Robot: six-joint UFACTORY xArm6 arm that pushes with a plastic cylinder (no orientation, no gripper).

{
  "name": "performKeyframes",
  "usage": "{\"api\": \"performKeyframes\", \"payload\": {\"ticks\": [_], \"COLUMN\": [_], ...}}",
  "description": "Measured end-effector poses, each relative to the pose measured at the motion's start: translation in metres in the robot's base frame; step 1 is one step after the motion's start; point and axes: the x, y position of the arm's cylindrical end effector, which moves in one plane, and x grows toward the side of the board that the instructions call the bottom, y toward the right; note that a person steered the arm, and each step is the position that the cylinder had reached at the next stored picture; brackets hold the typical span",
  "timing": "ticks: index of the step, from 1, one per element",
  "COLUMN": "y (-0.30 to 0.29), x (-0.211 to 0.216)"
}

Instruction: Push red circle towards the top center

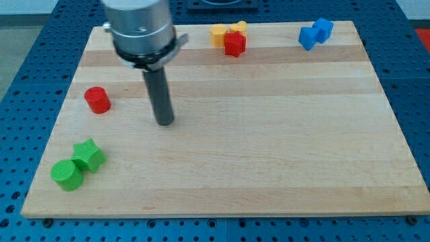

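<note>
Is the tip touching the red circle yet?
Apart. The camera view shows bare wood between my tip and the red circle, which sits to the tip's left.

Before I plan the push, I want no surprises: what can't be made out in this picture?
- Camera view: the yellow blocks are partly hidden by the red star, so their shapes are unclear.
- The two blue blocks touch; their shapes are too small to tell.
- The arm above my tip is cut off by the view's top.
</note>
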Motion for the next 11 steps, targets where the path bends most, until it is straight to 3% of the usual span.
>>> {"api": "performKeyframes", "payload": {"ticks": [3,4,7,11], "y": [-0.128,-0.147,-0.097,-0.09], "x": [0.0,-0.009,-0.036,-0.108]}}
